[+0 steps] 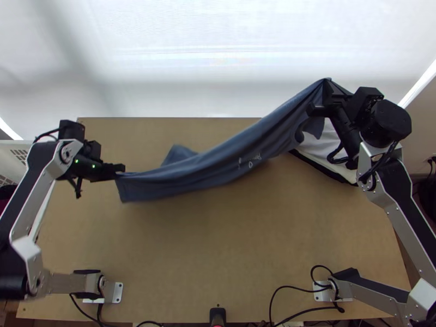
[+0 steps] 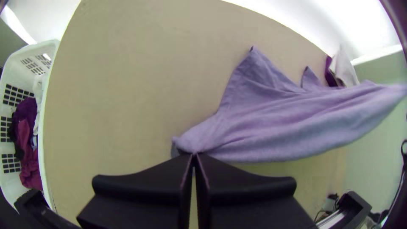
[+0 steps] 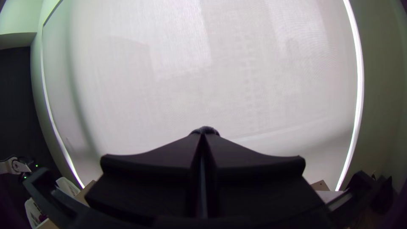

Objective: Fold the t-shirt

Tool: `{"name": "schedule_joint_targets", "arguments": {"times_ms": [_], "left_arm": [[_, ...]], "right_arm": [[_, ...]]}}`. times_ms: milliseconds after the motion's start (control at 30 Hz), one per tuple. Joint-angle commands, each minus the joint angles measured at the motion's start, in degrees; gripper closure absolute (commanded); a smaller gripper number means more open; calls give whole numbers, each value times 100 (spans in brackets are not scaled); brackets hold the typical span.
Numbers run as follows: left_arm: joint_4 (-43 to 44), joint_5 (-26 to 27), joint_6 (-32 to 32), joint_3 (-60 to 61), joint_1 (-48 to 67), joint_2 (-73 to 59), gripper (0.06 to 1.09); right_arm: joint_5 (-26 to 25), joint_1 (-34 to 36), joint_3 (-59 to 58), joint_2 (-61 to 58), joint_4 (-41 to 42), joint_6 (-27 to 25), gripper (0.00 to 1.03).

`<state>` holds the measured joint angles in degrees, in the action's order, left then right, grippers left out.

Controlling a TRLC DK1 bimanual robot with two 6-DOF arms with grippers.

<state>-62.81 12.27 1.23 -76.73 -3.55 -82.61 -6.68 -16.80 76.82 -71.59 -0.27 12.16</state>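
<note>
The blue-grey t-shirt (image 1: 218, 159) is stretched slantwise between both grippers, bunched into long folds, its left part low near the table and its right part raised. At its left end, my left gripper (image 1: 121, 170) holds a corner. My right gripper (image 1: 327, 82) stands high at the back right, shut on the other end, from which some cloth hangs. In the left wrist view the t-shirt (image 2: 271, 123) runs off from the closed fingertips of my left gripper (image 2: 194, 155). A small tip of the t-shirt (image 3: 205, 129) pokes out beyond my shut right gripper (image 3: 202, 136).
White and dark cloth (image 1: 325, 147) lies at the table's back right, beneath the right arm. A white basket (image 2: 44, 127) with dark and red clothes stands beyond the left edge. Bare table (image 1: 218, 245) stretches between the t-shirt and the arm bases.
</note>
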Motion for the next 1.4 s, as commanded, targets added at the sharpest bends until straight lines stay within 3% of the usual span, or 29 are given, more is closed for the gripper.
{"name": "schedule_joint_targets", "arguments": {"times_ms": [0, 67, 300, 600, 633, 667, 733, 767, 967, 1200, 1367], "left_arm": [[-364, 232, -440, 255, 338, 474, 105], [-742, 416, -721, 387, 645, 570, 105], [-830, 715, -774, 1011, 1955, 1063, 105], [-856, 926, -677, 1230, 2904, 474, 104], [-918, 961, -756, 1230, 2966, 430, 97], [-970, 961, -827, 1213, 3001, 377, 77], [-1287, 1084, -1187, 1187, 3018, 263, 18], [-1375, 1093, -1354, 1125, 3027, 228, 12], [-865, 1480, -1310, 844, 2482, 316, 11], [-206, 1902, -211, -580, 1243, -1020, 16], [-171, 2077, 123, -1520, 1058, -1873, 16]], "right_arm": [[-18, 71, -53, 14, 89, 93, 100], [-18, 71, -44, -21, 89, 93, 100], [9, 106, -53, -57, 89, 76, 100], [35, 124, -70, -57, 89, 32, 100], [35, 124, -70, -57, 89, 32, 100], [35, 133, -70, -57, 89, 32, 100], [35, 150, -70, -65, 89, 32, 100], [35, 150, -70, -65, 89, 32, 100], [35, 168, -158, -74, 80, 32, 100], [35, 54, -545, 40, 115, 67, 100], [35, -17, -606, 40, 142, 111, 100]]}}
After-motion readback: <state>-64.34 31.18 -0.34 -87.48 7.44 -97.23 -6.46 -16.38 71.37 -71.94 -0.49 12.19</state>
